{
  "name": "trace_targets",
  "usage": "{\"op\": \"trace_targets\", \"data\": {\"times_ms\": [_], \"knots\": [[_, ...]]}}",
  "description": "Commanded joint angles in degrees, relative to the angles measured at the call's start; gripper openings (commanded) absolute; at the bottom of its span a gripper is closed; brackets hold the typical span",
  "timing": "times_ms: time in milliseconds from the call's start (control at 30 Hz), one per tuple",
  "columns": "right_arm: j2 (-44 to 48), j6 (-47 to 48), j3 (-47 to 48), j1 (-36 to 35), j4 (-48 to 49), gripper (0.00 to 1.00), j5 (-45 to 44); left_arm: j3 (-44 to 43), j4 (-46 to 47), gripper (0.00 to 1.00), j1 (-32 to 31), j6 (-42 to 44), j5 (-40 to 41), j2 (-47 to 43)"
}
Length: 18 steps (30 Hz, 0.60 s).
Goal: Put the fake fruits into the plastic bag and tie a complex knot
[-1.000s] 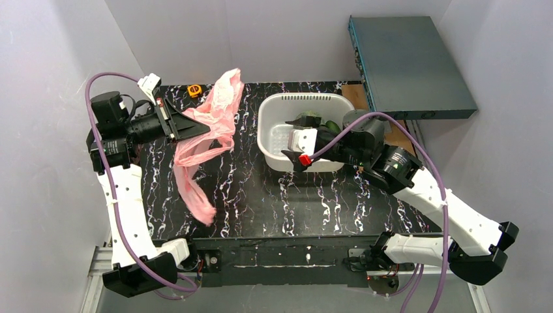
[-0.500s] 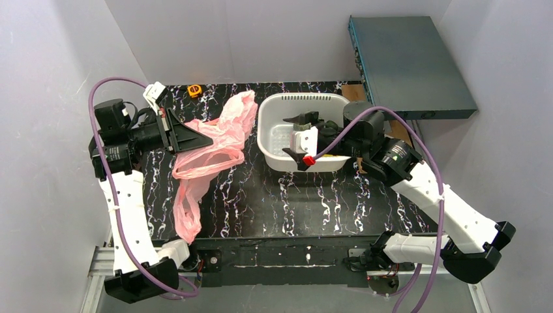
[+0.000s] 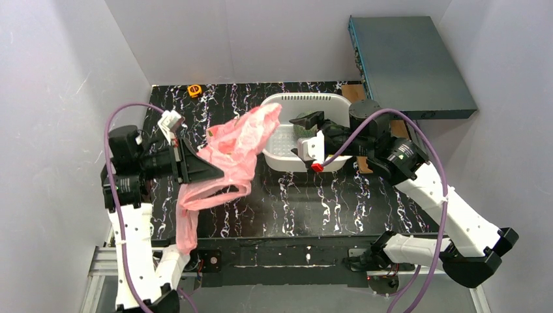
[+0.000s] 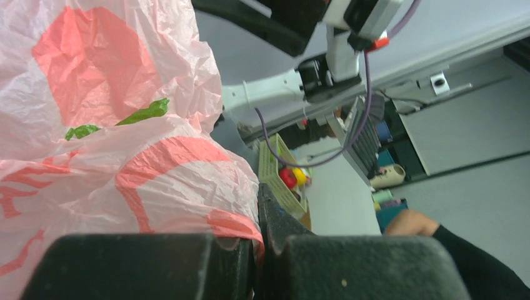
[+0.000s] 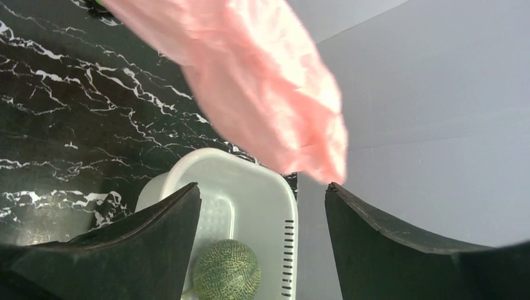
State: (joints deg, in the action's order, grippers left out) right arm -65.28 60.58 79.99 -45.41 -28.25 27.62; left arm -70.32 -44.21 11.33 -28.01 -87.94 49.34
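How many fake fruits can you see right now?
At least 4: the netted melon lies in the white basket, just ahead of the open right gripper, with a bit of a yellow one beside it, and red and yellow ones are in a crate in the background. Other fruits may be hidden from view.

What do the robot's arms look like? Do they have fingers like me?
Two arms: the left arm and the right arm, both white shells with black joints. A purple cable loops along each. The left gripper and right gripper each have just two black, wedge-shaped fingers, not five like yours. There's a small red part beside the right one.
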Motion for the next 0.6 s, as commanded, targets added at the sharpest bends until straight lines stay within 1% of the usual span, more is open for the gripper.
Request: {"op": "trace_targets", "data": {"times_ms": [0, 133, 233, 433, 567], "knots": [[2.83, 4.30, -1.94, 0.41, -0.02, 0.80, 2.50, 4.92, -0.85, 0.00, -5.33, -2.05, -2.68, -4.51], [2.30, 6.09, -5.06, 0.41, 0.48, 0.81, 4.46, 8.20, -0.97, 0.00, -7.22, -3.24, -3.43, -7.59], [2.03, 7.88, -6.95, 0.38, -0.69, 0.82, 6.39, 8.83, -0.96, 0.00, -8.64, -4.29, -3.99, -8.57], [1.85, 10.98, -7.31, 0.41, -10.35, 0.82, 12.79, 8.90, -0.95, 0.00, -10.20, -4.78, -5.34, -8.35], [1.58, 12.15, -9.26, 0.41, -8.27, 0.82, 12.56, 9.20, -0.90, 0.00, -10.51, -4.76, -5.65, -8.22]]}}
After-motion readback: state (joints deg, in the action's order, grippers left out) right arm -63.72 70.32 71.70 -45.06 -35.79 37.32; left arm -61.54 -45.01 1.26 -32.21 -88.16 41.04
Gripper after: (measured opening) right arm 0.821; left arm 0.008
